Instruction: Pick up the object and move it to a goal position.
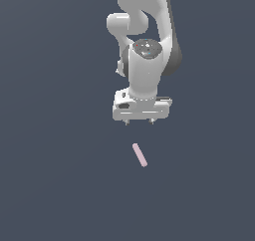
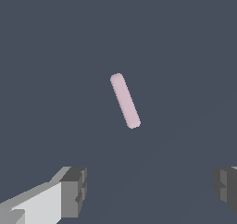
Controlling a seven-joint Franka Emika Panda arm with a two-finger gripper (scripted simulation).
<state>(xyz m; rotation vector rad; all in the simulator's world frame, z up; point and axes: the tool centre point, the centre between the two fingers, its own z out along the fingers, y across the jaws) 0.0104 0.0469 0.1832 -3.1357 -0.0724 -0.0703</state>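
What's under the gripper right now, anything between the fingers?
Nothing sits between the fingers. The open gripper hangs apart from the pink bar, which lies on the bare dark floor. Nothing is covered.

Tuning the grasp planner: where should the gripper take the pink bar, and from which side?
Grip the pink bar at mid-length, across its narrow width, coming straight down from above. It lies flat and slightly diagonal, so the gripper probably needs some wrist rotation to put its open fingers on the long sides.
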